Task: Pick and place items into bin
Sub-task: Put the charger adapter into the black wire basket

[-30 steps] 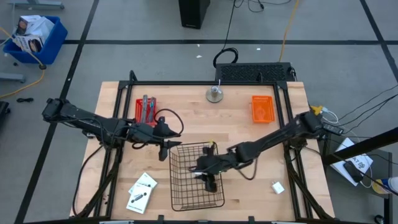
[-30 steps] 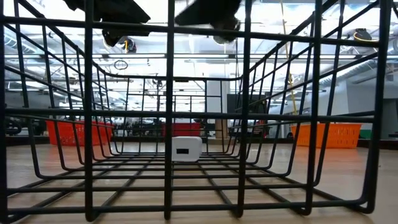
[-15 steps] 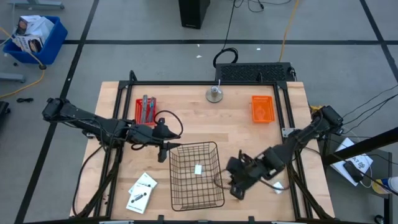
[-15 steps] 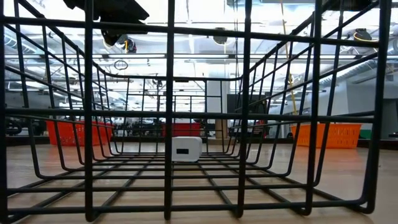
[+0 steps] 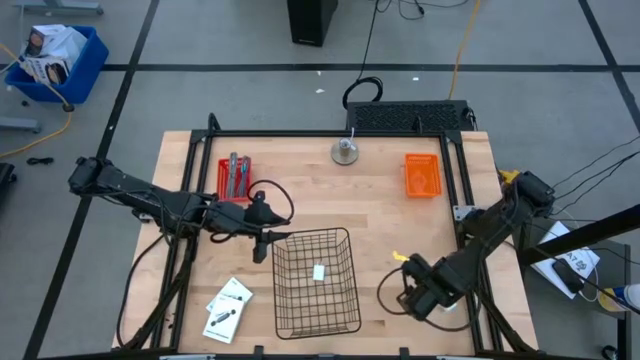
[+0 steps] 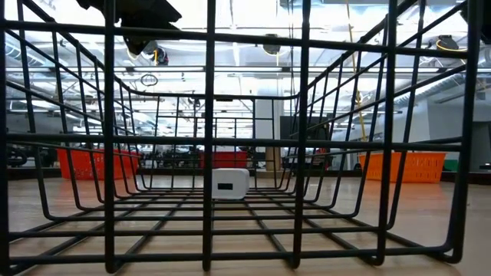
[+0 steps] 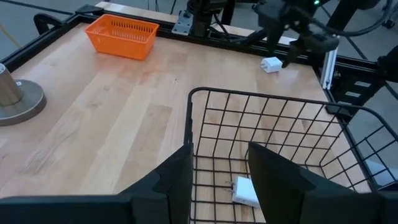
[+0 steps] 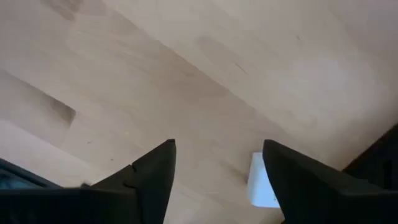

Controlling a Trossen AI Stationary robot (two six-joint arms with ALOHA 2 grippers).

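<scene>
A black wire basket [image 5: 316,283] stands near the table's front, with one small white block [image 5: 319,271] [image 6: 229,184] lying on its floor. My left gripper [image 5: 262,244] [image 7: 219,148] hovers open above the basket's far-left corner. A second white block [image 7: 271,64] [image 8: 262,182] lies on the wood to the right of the basket. My right gripper [image 5: 424,298] [image 8: 219,144] points down over it, open, with the block just below and close to one finger. Flat white card packets [image 5: 228,308] lie left of the basket.
A red tray [image 5: 235,176] holding slim tools sits at the back left. A metal weight [image 5: 346,150] is at the back middle and a small orange bin [image 5: 422,173] at the back right. Bare wood lies between the basket and the far edge.
My right gripper has left the basket and swung toward the table's right edge, coming down a little and turning until it points down over the second white block. The block in the basket has stayed where it lay.
</scene>
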